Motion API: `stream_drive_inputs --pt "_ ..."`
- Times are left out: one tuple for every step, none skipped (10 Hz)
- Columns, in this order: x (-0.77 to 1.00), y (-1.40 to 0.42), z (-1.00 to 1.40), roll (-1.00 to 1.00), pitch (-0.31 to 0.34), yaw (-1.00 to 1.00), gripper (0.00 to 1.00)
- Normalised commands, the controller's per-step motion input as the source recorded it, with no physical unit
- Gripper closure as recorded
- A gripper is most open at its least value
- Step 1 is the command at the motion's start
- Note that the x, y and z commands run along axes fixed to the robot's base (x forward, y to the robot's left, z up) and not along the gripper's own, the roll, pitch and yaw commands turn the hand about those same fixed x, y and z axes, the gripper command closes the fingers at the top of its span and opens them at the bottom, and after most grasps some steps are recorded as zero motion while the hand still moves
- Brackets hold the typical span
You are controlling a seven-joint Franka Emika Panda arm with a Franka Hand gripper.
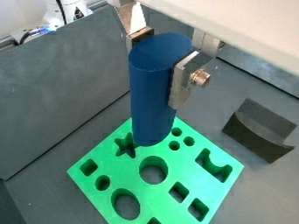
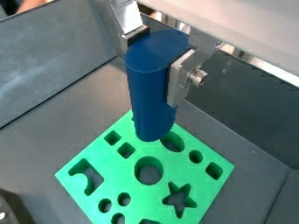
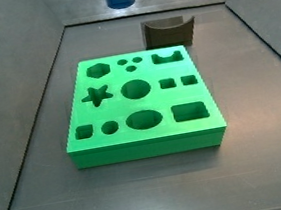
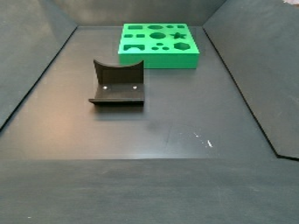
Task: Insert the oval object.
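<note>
Smooth blue oval object (image 1: 156, 87) between gripper (image 1: 163, 54) fingers (image 1: 184, 80)

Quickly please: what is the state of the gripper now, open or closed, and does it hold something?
Gripper: closed on the blue oval peg, holding it upright above the green block.

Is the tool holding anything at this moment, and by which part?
Yes. The tool is shut on the blue peg, gripping its upper end, with the lower end hanging free above the green block.
</note>
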Motion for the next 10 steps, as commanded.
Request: stream_drive_inputs --pt "0.19 -0.37 -0.72 0.0 -0.163 -0.56 1.0" --pt "0.16 -0.42 -0.92 0.06 -0.17 -0.59 1.0" --pt "0.07 -0.42 -1.0 0.1 -0.157 -0.66 1.0" --pt "0.0 -0.35 -0.95 0.08 -0.159 -0.8 1.0" --pt "-0.1 -0.33 -0.91 0.07 -0.173 -0.89 1.0" --pt "-0.1 -0.33 -0.91 0.07 -0.176 -0.89 1.0" --pt "-0.1 -0.33 -0.91 0.07 -0.177 -0.89 1.0" --pt "-0.1 -0.33 -0.88 0.07 -0.187 -0.89 1.0" --pt "-0.01 -0.33 -0.77 0.02 -0.164 -0.83 1.0" --pt "-0.03 -0.32 -0.76 0.02 -0.164 -0.85 1.0"
